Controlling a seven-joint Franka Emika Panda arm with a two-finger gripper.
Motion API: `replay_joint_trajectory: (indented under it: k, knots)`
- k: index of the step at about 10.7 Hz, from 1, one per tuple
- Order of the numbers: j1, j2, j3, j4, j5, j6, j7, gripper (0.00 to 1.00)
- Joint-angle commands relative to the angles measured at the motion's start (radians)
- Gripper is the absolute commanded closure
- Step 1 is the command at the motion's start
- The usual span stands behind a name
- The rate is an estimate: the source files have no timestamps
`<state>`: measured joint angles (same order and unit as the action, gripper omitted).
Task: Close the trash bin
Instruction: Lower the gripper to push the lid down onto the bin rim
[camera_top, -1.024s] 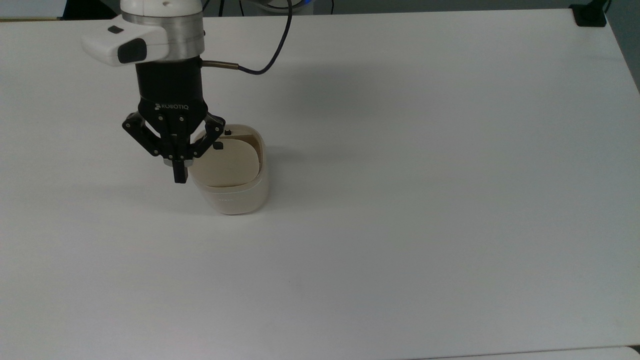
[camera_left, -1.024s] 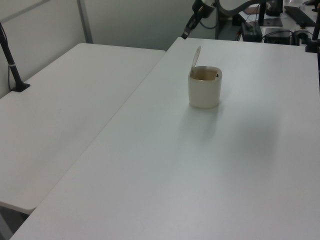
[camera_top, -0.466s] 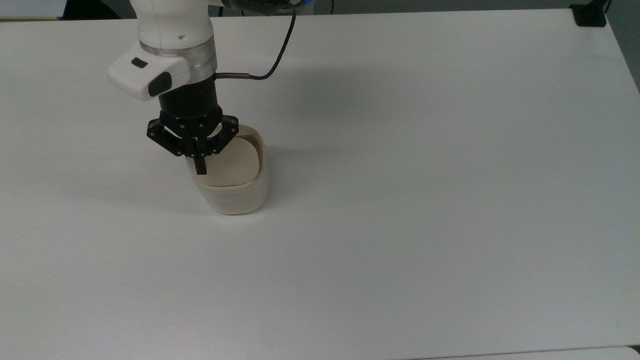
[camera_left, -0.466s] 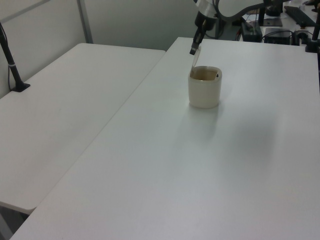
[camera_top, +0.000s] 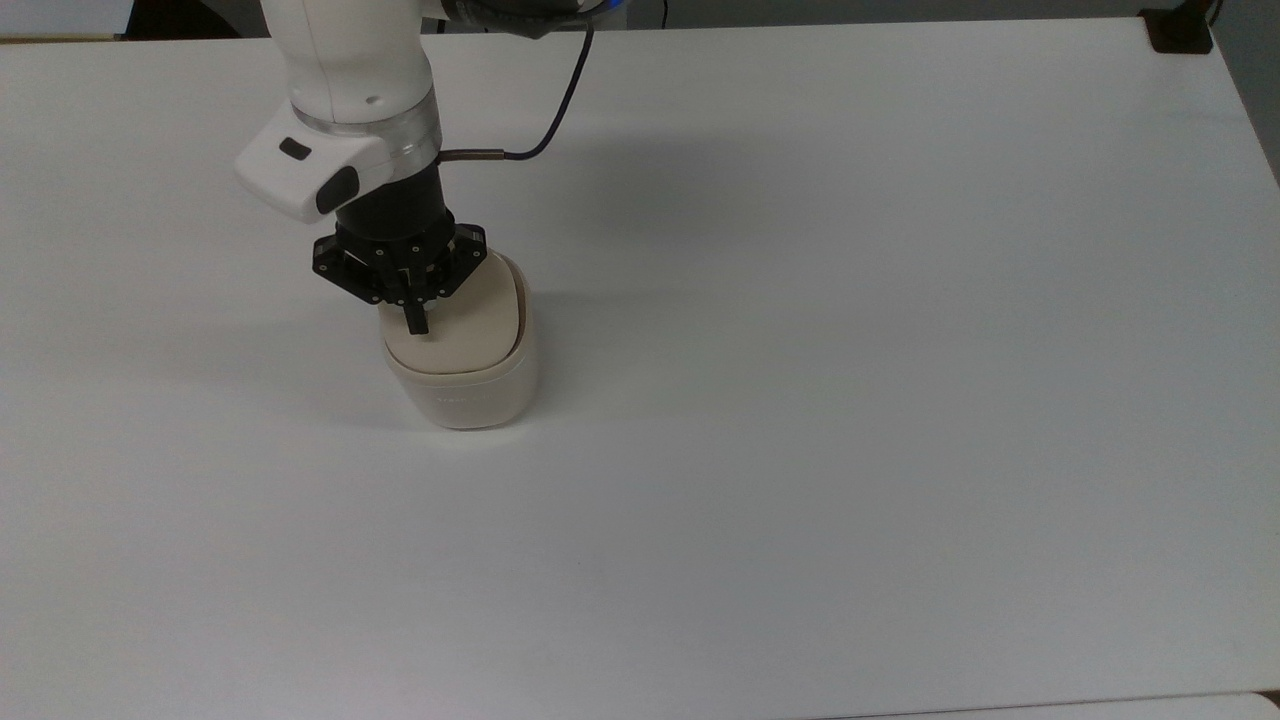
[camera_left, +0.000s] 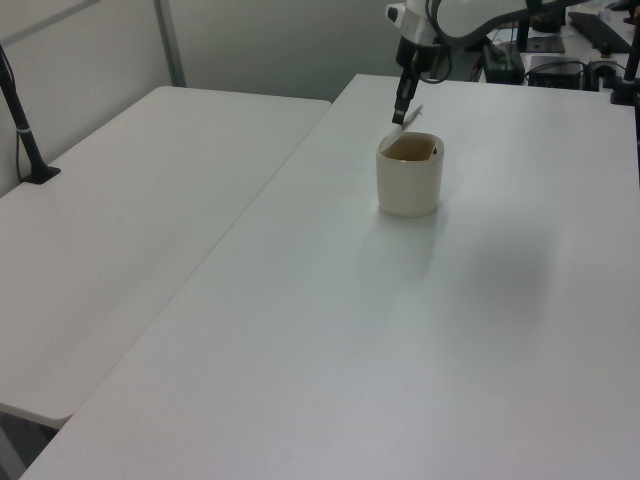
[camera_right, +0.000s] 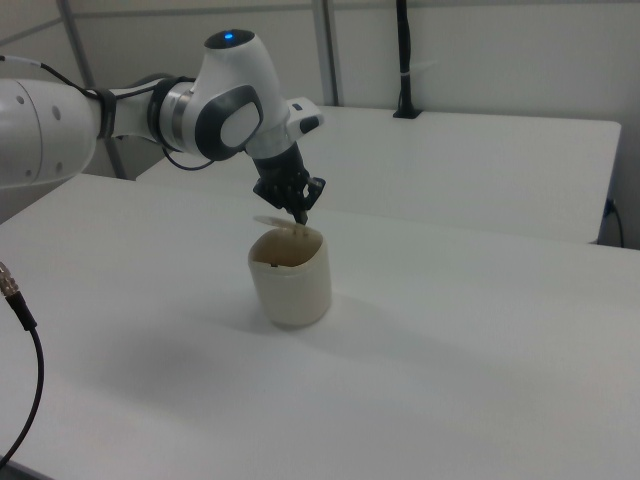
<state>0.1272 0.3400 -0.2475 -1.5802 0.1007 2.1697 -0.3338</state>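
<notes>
You have bare white table all across the near side and toward the top view's right; its near edge runs along the bottom of the top view. The trash bin stands alone left of centre in the top view, well apart from every edge. Its lid is tilted partway down, hinged at the side away from the arm. Your gripper points steeply down over the lid, fingers pressed together with nothing between them, tip at the lid's top face. Behind it the white arm reaches in from the right view's left. Since a second ago, the gripper has moved over the bin and the lid has dropped from near upright.
</notes>
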Motion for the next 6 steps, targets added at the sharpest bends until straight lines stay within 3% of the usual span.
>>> replay_joint_trajectory:
  k: [1, 6]
  knots:
    - [0.005, -0.026, -0.002, -0.046, -0.01, -0.043, -0.031, 1.0]
    - [-0.003, -0.041, -0.01, -0.044, -0.01, -0.111, -0.071, 1.0]
